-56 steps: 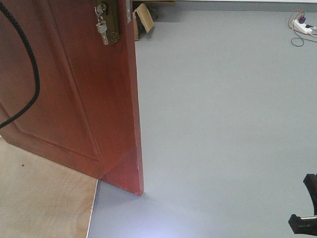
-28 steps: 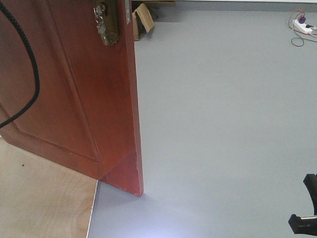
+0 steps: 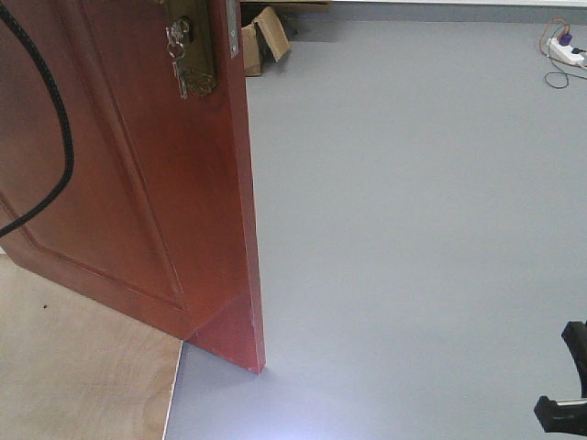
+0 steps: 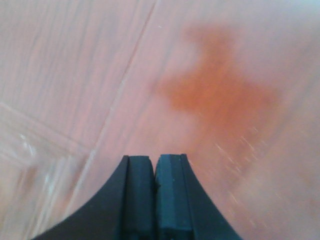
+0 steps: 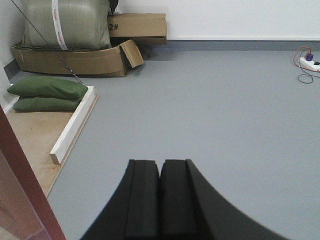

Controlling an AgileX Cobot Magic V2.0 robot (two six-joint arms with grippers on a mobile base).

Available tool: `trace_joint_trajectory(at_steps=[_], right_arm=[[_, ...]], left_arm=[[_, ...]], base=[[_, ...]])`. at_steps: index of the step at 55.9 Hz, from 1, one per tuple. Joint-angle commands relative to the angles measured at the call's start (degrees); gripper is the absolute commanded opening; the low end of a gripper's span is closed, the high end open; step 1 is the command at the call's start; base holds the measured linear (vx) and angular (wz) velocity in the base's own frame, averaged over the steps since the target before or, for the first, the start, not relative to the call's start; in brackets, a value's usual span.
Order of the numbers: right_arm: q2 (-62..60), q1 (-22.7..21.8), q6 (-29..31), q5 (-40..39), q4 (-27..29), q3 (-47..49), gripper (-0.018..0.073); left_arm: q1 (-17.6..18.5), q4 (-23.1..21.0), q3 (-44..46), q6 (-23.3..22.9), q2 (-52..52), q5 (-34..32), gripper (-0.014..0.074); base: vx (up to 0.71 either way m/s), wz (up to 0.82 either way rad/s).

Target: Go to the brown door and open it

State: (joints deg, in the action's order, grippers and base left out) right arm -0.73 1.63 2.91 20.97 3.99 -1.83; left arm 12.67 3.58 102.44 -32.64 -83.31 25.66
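Observation:
The brown door (image 3: pixel 119 156) fills the left of the front view, standing ajar with its narrow edge (image 3: pixel 248 211) facing me. Its brass lock plate (image 3: pixel 197 50) and hanging silver keys (image 3: pixel 176 57) show at the top; the lever handle is out of view. My left gripper (image 4: pixel 155 160) is shut with nothing in it, pointing close at the glossy door panel (image 4: pixel 215 90) and its moulding line (image 4: pixel 120 95). My right gripper (image 5: pixel 160 162) is shut and empty above bare grey floor, with the door's edge (image 5: pixel 20 195) at its lower left.
A black cable (image 3: pixel 60 119) loops across the door face. Plywood flooring (image 3: pixel 83 367) lies under the door. A white wooden beam (image 5: pixel 72 125), green sandbags (image 5: pixel 47 92) and cardboard boxes (image 5: pixel 100 55) sit behind it. A power strip (image 3: pixel 564 50) lies far right.
The door's free edge has swung slightly left, opening a little wider, and the keys have shifted left and swung. The grippers stay shut.

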Motion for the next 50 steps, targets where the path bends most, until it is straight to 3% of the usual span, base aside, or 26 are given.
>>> trace_joint_trajectory(at_steps=[1,50], right_arm=[[-0.32,-0.07,0.36,-4.38,-0.2,-0.25,0.0],[-0.32,-0.07,0.36,-4.38,-0.2,-0.25,0.0]], left_arm=[[0.34,-0.13,1.39,0.01,1.95,-4.69,-0.0006],[0.34,-0.13,1.39,0.01,1.95,-4.69,-0.0006]], base=[[0.05,0.04],[0.1,-0.02]])
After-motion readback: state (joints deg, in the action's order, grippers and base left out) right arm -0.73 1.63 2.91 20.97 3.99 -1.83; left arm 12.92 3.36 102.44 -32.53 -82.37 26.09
